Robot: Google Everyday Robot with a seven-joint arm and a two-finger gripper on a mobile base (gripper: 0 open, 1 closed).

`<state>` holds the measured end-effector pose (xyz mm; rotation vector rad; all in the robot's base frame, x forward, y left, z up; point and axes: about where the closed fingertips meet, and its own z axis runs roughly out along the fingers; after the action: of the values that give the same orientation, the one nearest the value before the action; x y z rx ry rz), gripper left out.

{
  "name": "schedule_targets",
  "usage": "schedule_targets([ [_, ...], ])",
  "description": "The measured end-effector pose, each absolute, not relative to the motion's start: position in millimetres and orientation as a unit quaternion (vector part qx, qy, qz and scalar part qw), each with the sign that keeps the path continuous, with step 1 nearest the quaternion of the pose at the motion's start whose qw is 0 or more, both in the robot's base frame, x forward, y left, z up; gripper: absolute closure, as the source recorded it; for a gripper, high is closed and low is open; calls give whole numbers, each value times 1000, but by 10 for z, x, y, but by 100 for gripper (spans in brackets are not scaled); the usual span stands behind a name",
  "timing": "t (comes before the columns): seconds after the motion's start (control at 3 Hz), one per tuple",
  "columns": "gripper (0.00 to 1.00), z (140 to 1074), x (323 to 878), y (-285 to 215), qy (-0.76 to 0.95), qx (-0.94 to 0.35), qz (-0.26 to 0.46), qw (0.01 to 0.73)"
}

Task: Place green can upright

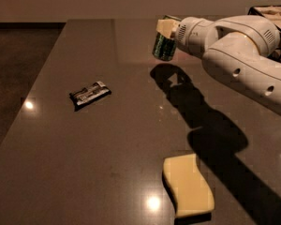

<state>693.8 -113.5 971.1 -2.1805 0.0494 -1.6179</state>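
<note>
"Where was the green can [164,48] when you looked?"

"Up off the bench [107,149], over its far part, hanging in the tool [165,33]. One pale finger [163,27] lay against its upper end, and the tool was pinching the can near the top. I couldn't make out the other finger. The can leaned a little, with its top tipped towards the arm."

"How could you tell it was in the air?"

"Its shadow [171,76] sat on the bench apart from it, nearer to me, with a gap between the two."

"So what would a good set-down have needed?"

"To my mind, squaring the can first so its base came level with the bench, then lowering it straight until base and shadow met. Letting go with the lean in it, or from a height, would likely have tipped it. A light can on a shiny top rolls off easily."

"Was anything close by?"

"The dark wrapper [90,93] lay well apart to the left, and the yellow sponge [188,185] well apart at the near side. The white arm [243,55] came in from the right. So I'd have spread the tool only once the can stood on its own, then drawn it back up and rightward without brushing the can."
</note>
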Motion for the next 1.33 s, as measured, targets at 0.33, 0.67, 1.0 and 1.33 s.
schedule_targets([
  [0.33, 100, 9741, 6963, -1247, -8, -779, -602, 178],
  [0.67, 100, 9734, 6981, -1293, -29, -775, -614, 150],
  [1.0, 100, 9677, 7000, -1284, -38, -773, -620, 131],
  [1.33, 100, 9525, 6994, -1229, -25, -774, -620, 128],
])
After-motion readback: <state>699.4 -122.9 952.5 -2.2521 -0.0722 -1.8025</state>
